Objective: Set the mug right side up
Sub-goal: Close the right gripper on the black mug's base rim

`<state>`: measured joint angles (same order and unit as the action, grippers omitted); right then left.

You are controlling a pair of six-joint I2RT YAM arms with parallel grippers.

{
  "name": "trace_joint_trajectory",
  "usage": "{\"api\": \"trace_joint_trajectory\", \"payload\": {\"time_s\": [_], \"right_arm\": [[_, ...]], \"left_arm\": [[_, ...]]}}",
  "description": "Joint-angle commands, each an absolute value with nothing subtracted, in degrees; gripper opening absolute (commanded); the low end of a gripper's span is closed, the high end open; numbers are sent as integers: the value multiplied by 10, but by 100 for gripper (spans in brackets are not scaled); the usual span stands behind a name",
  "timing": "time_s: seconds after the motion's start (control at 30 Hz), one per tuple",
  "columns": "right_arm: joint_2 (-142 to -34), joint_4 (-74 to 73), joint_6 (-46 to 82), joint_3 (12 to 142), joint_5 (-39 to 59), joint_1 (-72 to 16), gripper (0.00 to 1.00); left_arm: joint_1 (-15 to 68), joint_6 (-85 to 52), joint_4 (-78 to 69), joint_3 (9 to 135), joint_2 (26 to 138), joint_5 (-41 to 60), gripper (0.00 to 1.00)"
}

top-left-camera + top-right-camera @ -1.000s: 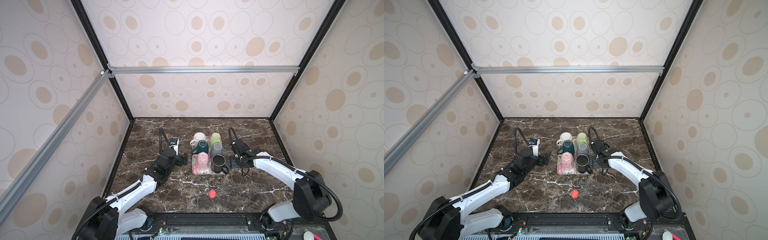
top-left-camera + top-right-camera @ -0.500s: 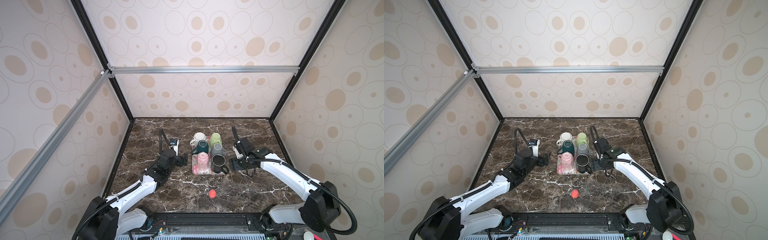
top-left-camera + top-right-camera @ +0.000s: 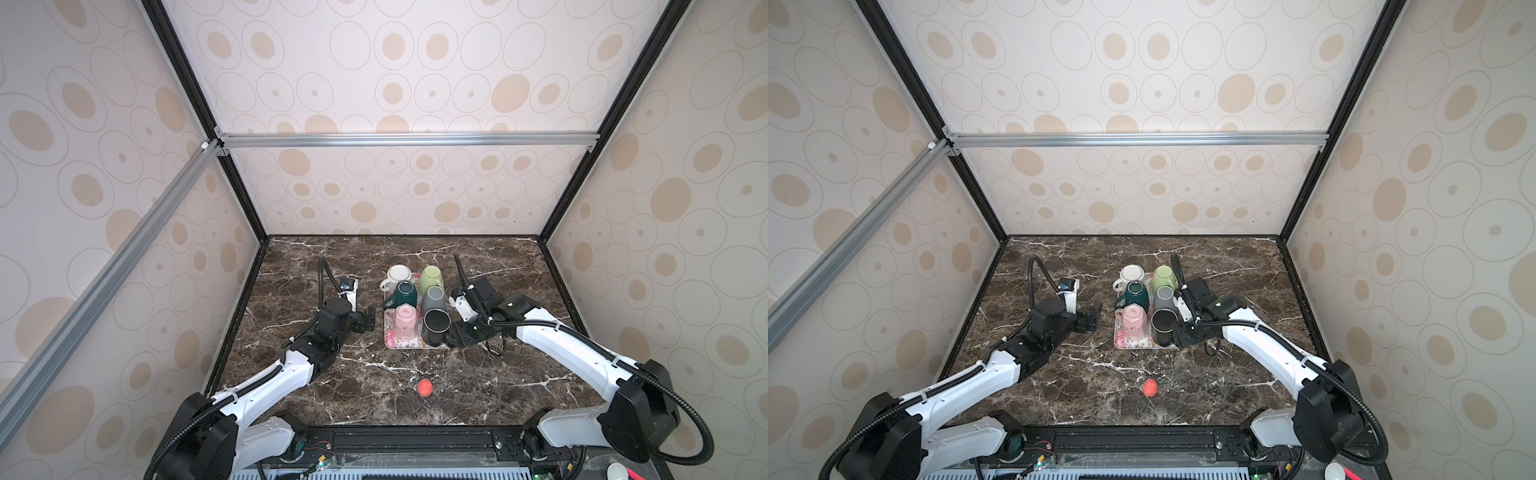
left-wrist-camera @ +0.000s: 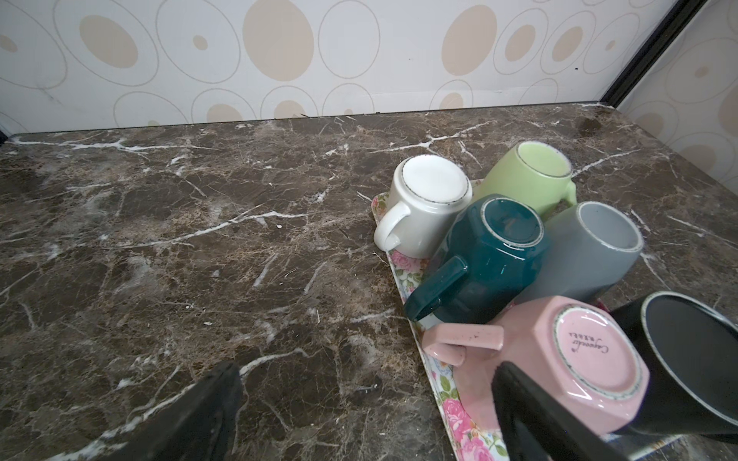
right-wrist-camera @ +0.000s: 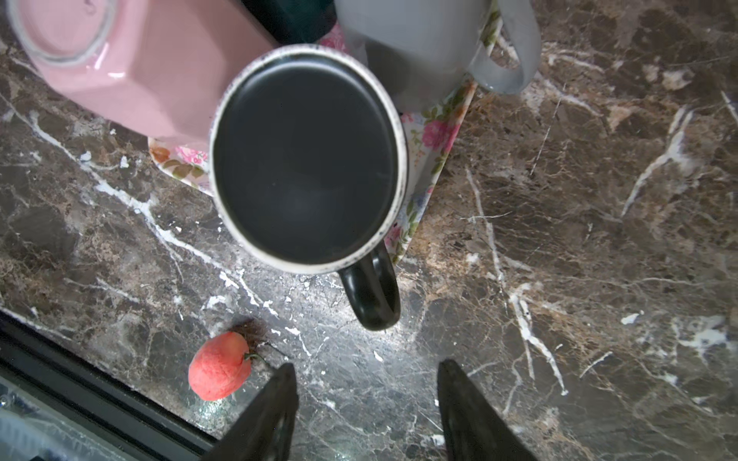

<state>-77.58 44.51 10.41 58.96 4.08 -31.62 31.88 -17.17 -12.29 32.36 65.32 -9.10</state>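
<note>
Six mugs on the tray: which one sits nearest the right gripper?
The black mug, at the near right corner of the floral tray: the only black one, mouth down, its handle pointing towards the open right gripper.

Table (image 3: 374, 374): dark brown marble top w/ white veins, walled on 3 sides, black rail along the front edge. Seen in both top views (image 3: 1100, 386).

Directly on it:
- Tray (image 3: 392, 341), floral, pink roses on white, rectangular. Sits flat, approx mid-table, long side running front to back. One corner shows in the right wrist view (image 5: 429, 131).
- Small red fruit (image 3: 424, 387), nr the front edge, well apart from the tray, bare marble btwn them. Short stem visible in the right wrist view (image 5: 219, 366).
</note>
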Motion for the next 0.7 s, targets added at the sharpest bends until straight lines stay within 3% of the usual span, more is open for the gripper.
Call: {"api": "trace_joint_trajectory", "payload": {"time_s": [0.0, 0.67], "right_arm": [[-789, 444, 70, 601, 20, -320, 59], [-842, 379, 64, 602, 46, -319, 49]], "left_arm": [[323, -178, -133, 328, 653, -91, 98], [323, -181, -137, 327, 660, -95, 98]]}}
